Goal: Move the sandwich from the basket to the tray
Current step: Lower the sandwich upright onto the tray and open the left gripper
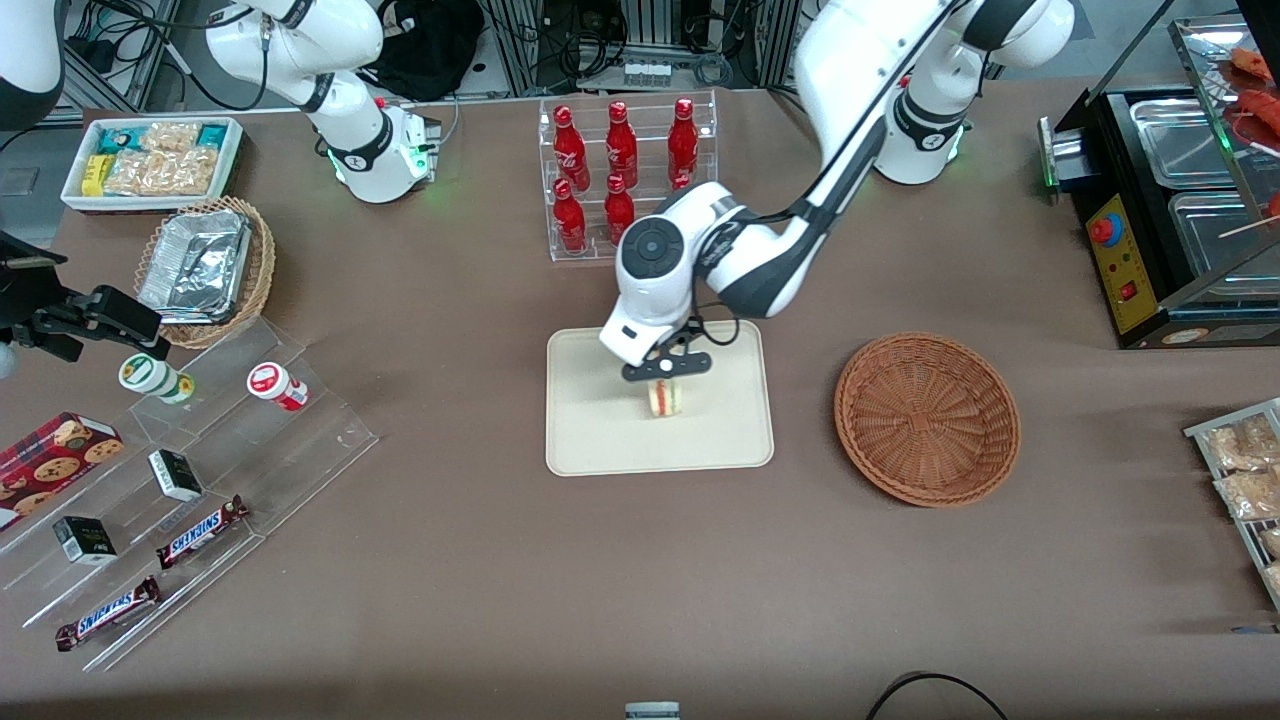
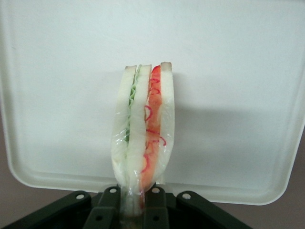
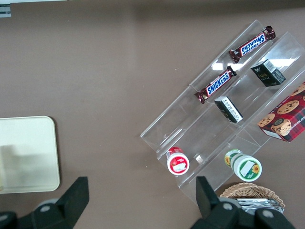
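The sandwich (image 1: 665, 397), a wrapped wedge of white bread with green and red-orange layers, hangs over the middle of the cream-beige tray (image 1: 590, 440). My left gripper (image 1: 666, 380) is shut on its upper end. In the left wrist view the sandwich (image 2: 143, 129) stands out from between my black fingers (image 2: 157, 205), with the tray (image 2: 228, 71) under it. I cannot tell whether its lower end touches the tray. The round brown wicker basket (image 1: 927, 417) lies empty beside the tray, toward the working arm's end of the table.
A clear rack of red bottles (image 1: 620, 170) stands just farther from the front camera than the tray. A tiered clear display (image 1: 190, 480) with snack bars and jars, a foil-lined basket (image 1: 205, 270) and a white snack bin (image 1: 150, 160) lie toward the parked arm's end. A black food warmer (image 1: 1160, 210) stands at the working arm's end.
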Motion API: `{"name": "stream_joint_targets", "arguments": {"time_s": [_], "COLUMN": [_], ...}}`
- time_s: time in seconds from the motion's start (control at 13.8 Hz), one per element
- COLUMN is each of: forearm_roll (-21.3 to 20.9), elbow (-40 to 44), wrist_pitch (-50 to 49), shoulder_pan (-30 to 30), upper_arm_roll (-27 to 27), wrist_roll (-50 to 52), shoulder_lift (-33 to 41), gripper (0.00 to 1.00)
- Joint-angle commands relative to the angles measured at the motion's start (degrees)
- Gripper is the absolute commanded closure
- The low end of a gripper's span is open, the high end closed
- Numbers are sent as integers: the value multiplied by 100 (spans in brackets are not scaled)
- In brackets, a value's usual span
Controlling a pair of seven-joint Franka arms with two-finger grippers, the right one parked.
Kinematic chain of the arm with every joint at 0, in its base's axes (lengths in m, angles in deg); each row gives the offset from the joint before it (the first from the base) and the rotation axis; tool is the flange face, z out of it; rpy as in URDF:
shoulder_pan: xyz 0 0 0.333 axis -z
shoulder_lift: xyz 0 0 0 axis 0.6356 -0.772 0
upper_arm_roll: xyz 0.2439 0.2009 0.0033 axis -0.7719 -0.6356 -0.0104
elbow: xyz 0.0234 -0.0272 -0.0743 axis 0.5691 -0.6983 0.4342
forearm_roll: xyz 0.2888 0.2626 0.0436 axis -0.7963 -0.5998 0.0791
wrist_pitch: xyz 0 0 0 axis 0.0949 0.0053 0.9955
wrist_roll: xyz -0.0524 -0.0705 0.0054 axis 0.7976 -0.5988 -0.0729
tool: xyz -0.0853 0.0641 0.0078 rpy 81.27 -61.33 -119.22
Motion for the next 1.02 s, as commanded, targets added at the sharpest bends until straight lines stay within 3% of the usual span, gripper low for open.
{"name": "stream_joint_targets", "arguments": {"time_s": [0.0, 0.51, 0.58, 0.65, 0.73, 0.95], "forearm_roll": [-270, -535, -535, -535, -544, -526], "elbow": [214, 196, 196, 196, 188, 205], "wrist_pitch": [29, 20, 29, 29, 20, -85], "shoulder_pan": [158, 158, 158, 158, 158, 141], "upper_arm_roll": [-84, -92, -92, -92, -92, -92], "wrist_roll": [154, 233, 225, 233, 242, 251], "shoulder_lift": [-284, -337, -337, -337, -329, -119], "gripper": [88, 86, 76, 33, 1, 0]}}
